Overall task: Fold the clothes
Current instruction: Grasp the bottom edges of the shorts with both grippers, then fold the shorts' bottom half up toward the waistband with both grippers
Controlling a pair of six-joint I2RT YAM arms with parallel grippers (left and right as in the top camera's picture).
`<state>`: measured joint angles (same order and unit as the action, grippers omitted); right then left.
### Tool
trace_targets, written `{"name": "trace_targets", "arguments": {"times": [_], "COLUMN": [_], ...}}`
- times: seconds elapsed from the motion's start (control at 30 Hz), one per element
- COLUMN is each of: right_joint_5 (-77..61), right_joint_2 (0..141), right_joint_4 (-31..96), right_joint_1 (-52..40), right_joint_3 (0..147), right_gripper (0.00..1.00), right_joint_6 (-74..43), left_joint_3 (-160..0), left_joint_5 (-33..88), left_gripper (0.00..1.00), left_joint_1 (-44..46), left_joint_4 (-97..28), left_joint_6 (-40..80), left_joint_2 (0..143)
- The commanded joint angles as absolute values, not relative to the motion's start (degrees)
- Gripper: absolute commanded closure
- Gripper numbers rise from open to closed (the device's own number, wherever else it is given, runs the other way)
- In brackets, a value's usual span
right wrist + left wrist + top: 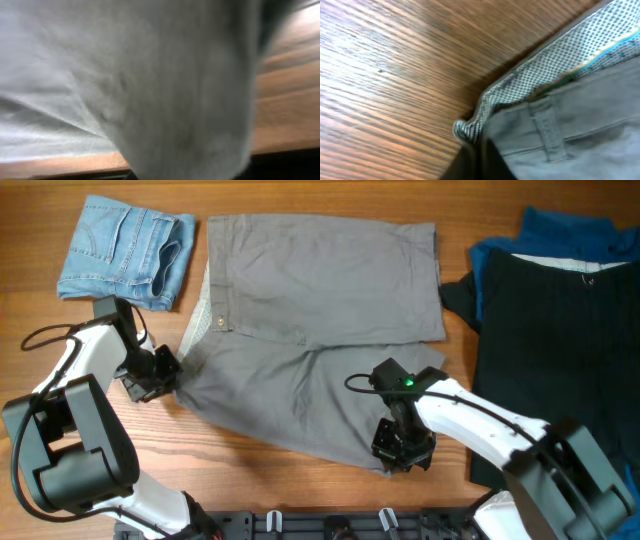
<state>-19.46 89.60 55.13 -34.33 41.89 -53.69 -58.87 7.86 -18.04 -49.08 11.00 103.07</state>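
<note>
The grey shorts (320,320) lie spread flat mid-worktop (260,490), with pale lining (560,65) showing at the waistband. The left jaws sit at the waistband corner, at the shorts' 8 o'clock. The right jaws are at the hem, 5 o'clock, where cloth fills the wrist view. I can't tell whether either pair is closed on cloth. Denim shorts (125,250) lie at 10 o'clock, and a black garment (560,360) and a blue garment (570,230) at 3.

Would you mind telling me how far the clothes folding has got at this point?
Done: the denim shorts lie folded at far left. In hand: the grey shorts lie spread flat, the left gripper seemingly pinching the waistband corner, the right gripper at their near right edge; no fold yet. Still to do: the black garment and blue garment on the right look unfolded.
</note>
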Motion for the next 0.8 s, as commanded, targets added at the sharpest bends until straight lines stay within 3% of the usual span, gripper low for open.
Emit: {"name": "trace_targets", "arguments": {"times": [0.0,0.2,0.33,0.6,0.73,0.77], "right_joint_5": [-14.02,-10.17,-8.91,2.20,-2.02,-6.59], "right_joint_2": [83.61,77.89,77.34,77.34,77.34,77.34], "right_joint_4": [57.01,58.06,59.35,77.73,81.38,77.38], "right_joint_1": [-32.67,-27.99,-25.02,-23.55,-23.55,-23.55], "right_joint_3": [46.19,50.94,56.40,71.79,75.72,76.03], "right_gripper": [0.96,0.96,0.96,0.96,0.96,0.96], "right_joint_6": [-52.12,-46.19,-41.98,-37.50,-38.30,-32.05], "left_joint_3": [-58.50,-61.10,-64.27,-64.27,-64.31,-64.31], "left_joint_5": [9.45,28.10,28.42,9.87,3.53,3.57], "left_gripper": [0.96,0.96,0.96,0.96,0.96,0.96], "left_joint_1": [-18.28,-18.28,-18.28,-18.28,-18.28,-18.28], "left_joint_4": [-49.32,-50.74,-51.05,-66.57,-73.01,-73.12], "left_joint_6": [10.68,3.16,3.25,10.07,13.96,13.96], "left_joint_2": [103.07,96.42,85.23,75.31,75.31,75.31]}}
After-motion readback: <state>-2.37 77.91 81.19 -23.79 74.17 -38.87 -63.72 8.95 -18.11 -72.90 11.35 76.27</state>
